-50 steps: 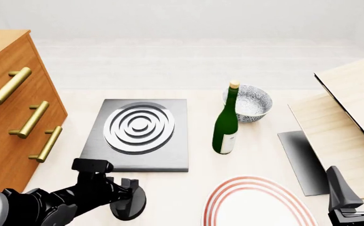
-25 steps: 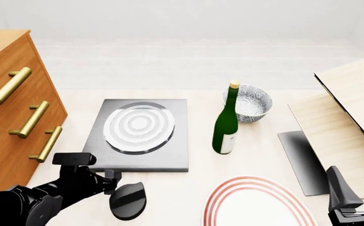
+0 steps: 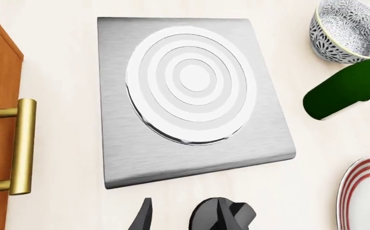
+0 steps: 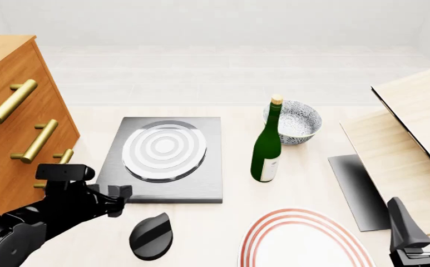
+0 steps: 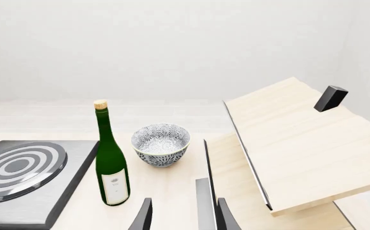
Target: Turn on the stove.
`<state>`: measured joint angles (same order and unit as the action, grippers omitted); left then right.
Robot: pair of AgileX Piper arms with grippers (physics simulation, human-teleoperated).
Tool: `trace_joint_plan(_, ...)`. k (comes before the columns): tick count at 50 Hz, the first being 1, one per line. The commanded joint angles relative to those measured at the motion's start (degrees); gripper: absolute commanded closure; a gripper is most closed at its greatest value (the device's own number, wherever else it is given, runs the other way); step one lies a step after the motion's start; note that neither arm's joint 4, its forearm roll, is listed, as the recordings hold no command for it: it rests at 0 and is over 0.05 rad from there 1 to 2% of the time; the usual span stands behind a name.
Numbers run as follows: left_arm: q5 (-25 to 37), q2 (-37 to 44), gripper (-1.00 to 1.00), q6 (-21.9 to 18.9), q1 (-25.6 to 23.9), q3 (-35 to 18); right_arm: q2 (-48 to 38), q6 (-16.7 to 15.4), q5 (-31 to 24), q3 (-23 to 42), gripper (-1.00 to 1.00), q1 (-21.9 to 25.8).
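Observation:
The stove [image 4: 199,178] is a flat dark-grey slab at centre left, and its burner rings [image 4: 163,150] look uniformly pale. The black ridged knob [image 4: 150,236] lies on the table just in front of the slab, with nothing touching it. My left gripper [image 4: 119,199] hovers up and to the left of the knob, open and holding nothing. In the left wrist view, the stove [image 3: 127,153] fills the middle, the knob [image 3: 223,218] sits at the edge, and both fingertips of the left gripper [image 3: 183,221] show. My right gripper [image 4: 420,228] stays open at the near right.
A wooden dresser [image 4: 7,167] with gold handles stands at the left. A green bottle [image 4: 267,147] and a patterned bowl [image 4: 296,122] stand right of the stove. A white plate with red rings [image 4: 304,242] lies in front. Wooden boards [image 4: 415,128] and a dark sheet [image 4: 356,189] occupy the right.
My left gripper was on the knob, then let go and drew back to the left and upward. The burner rings went from dark-gapped to evenly pale. The right arm stayed still.

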<state>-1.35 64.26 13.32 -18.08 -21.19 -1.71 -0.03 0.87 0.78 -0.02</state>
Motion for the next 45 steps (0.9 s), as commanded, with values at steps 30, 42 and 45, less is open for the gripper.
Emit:
trace_joint_plan(30,12.32,-28.92,-1.0,-4.11,-3.39,-7.95,-1.55,0.02,2.04,-0.51,-1.0,0.0)
trace_joint_plan(42,5.71,-29.68,-1.0,-4.63,-2.65,-6.2,-1.56,0.01,2.05,-0.51,-1.0,-0.02)
trace_joint_plan(45,4.74,-29.67,-1.0,-4.58,-2.64,-5.9,-1.54,0.01,2.04,-0.51,-1.0,0.0)
